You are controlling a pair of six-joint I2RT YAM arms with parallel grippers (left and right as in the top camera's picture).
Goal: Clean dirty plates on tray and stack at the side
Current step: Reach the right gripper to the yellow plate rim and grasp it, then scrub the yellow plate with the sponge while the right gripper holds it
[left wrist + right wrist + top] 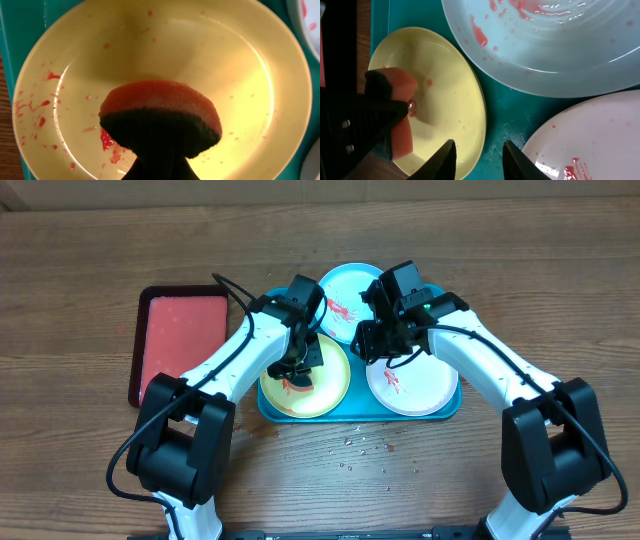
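Yellow plate (240,75) sits directly beneath the left hand (300,363), which grips a sponge (160,102).

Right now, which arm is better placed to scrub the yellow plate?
Left. The left gripper holds the sponge against the yellow plate; the right gripper hangs open and empty beside it.

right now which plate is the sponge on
The yellow plate, front left on the tray: the left gripper holds an orange sponge against it. The light blue plate and white plate have none.
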